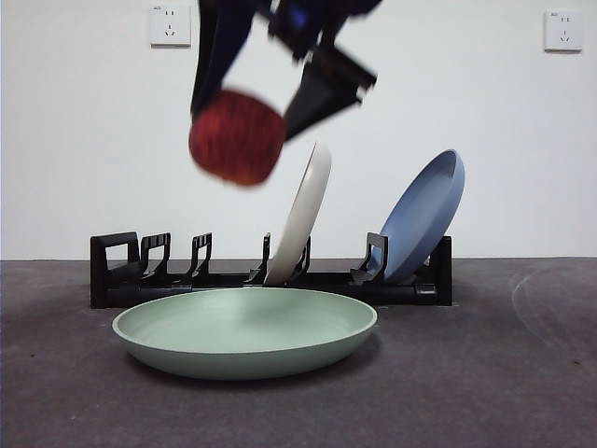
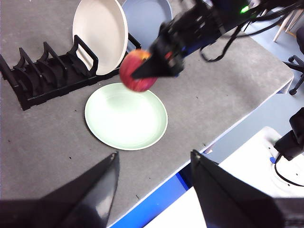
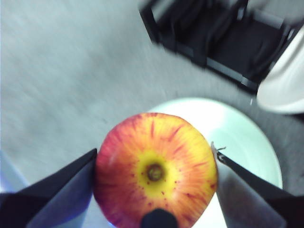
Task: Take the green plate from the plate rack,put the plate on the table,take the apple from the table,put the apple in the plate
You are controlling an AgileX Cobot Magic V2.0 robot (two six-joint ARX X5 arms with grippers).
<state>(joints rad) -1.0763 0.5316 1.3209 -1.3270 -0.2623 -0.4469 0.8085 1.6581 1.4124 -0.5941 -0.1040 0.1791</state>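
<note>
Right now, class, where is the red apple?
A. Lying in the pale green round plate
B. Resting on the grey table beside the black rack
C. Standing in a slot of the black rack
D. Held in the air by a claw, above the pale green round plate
D: the right claw grips the red apple in the air, clear above the pale green round plate.

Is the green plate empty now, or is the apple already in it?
Empty. The green plate lies flat on the table; the right gripper holds the apple above it.
</note>
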